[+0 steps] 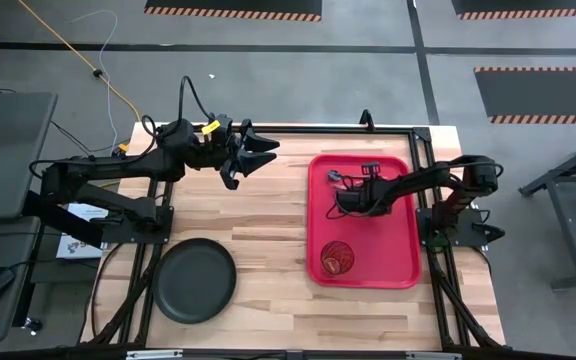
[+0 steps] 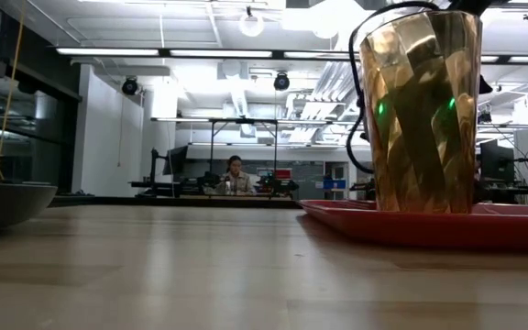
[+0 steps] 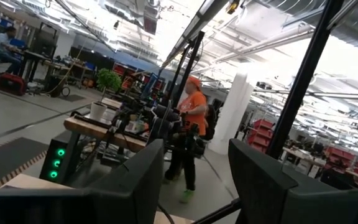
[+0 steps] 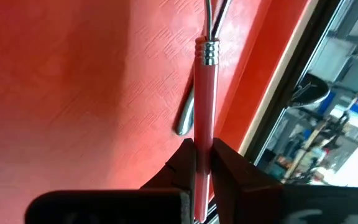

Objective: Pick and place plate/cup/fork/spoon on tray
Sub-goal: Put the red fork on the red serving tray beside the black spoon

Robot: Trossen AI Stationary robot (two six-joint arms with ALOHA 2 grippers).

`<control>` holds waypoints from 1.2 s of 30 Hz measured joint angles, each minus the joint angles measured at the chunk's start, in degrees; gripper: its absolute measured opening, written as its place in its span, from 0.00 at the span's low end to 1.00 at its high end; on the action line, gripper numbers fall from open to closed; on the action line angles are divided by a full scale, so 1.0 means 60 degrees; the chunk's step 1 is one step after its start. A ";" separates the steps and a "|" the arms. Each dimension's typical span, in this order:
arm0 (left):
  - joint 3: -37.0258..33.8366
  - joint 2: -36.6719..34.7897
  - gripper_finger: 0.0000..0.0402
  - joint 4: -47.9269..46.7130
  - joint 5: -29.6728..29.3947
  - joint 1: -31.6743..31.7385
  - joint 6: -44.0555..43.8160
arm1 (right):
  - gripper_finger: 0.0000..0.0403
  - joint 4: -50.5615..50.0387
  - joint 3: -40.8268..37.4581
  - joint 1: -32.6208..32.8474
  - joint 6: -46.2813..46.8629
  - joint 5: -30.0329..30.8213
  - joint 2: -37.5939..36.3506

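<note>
The red tray (image 1: 393, 215) lies on the table's right half. The amber cup (image 1: 335, 258) stands upright in its near left part and fills the low view (image 2: 420, 110). My right gripper (image 1: 342, 192) is low over the tray's far left part, shut on the pink-handled fork (image 4: 204, 93). A grey metal end of the spoon (image 4: 186, 119) lies on the tray floor beside the fork's handle. The dark plate (image 1: 196, 280) rests flat on the table near the front left. My left gripper (image 1: 253, 152) is open and empty, raised over the table's far side. My right gripper pinches the fork's pink handle (image 4: 203, 127) between its two fingers, on the part away from the silver collar (image 4: 207, 51). The handle runs out forward past the fingertips, toward the tray's left side. Whether the fork is lifted or rests on the tray, I cannot tell.
The tray's raised rim (image 4: 253, 118) runs close beside the fork. A black frame rail (image 1: 423, 150) borders the table behind and to the right of the tray. Bare wood lies between the plate and the tray (image 1: 268, 230). People show in the room beyond.
</note>
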 joint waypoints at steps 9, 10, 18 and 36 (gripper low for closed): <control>0.0000 0.0000 0.42 -0.0004 0.0004 0.0000 0.0224 | 0.01 -0.0277 0.0412 -0.0018 0.0960 0.0024 -0.0004; 0.0000 0.0000 0.42 -0.0003 0.0004 0.0000 0.0224 | 0.01 -0.0290 0.0387 -0.0018 0.0923 0.0032 -0.0004; 0.0000 0.0000 0.42 -0.0004 0.0007 0.0000 0.0380 | 0.02 -0.0330 0.0216 -0.0025 0.1038 -0.0125 -0.0004; 0.0000 0.0000 0.42 -0.0004 0.0022 -0.0002 0.0377 | 0.19 -0.0228 0.0213 -0.0055 0.1330 -0.0803 -0.0004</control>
